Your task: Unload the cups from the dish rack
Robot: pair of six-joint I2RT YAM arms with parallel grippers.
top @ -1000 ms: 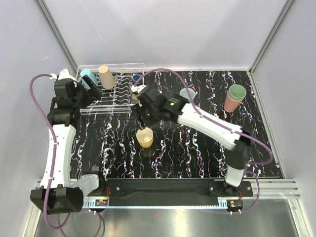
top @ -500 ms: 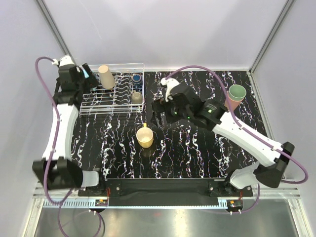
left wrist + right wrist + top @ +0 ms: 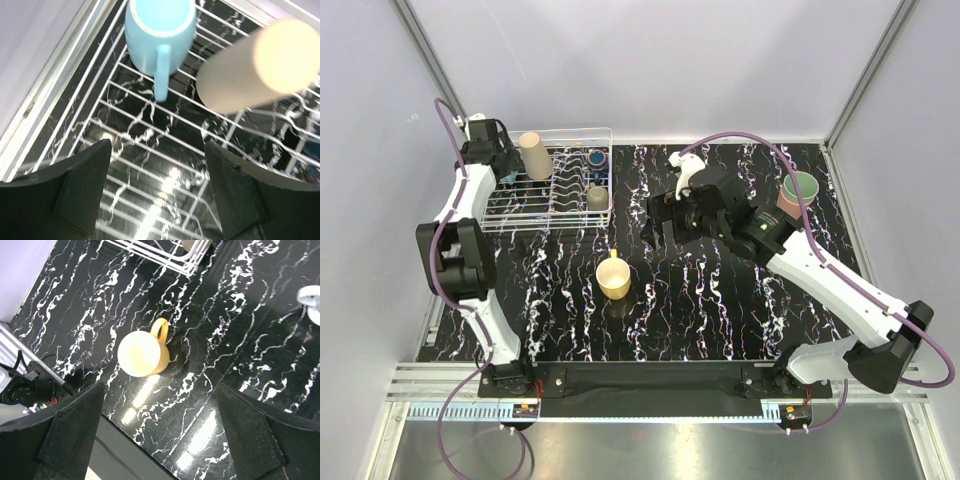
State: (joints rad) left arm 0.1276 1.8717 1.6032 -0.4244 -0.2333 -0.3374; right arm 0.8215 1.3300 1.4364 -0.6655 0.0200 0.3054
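The white wire dish rack stands at the table's back left. It holds an upturned tan tumbler, a navy cup and a grey-brown mug. My left gripper is open and empty over the rack's left end. In the left wrist view it hovers above the wire floor, short of a cyan mug and the tan tumbler. A yellow mug stands upright on the table. My right gripper is open and empty, above and to the right of it.
Stacked pinkish and green tumblers stand at the back right. A pale cup's edge shows at the right of the right wrist view. The rack's corner is at that view's top. The table's front rail runs along the near edge.
The right gripper has pulled back to the right, leaving the yellow mug standing on the table. The left arm has swung to the back over the rack's left end.
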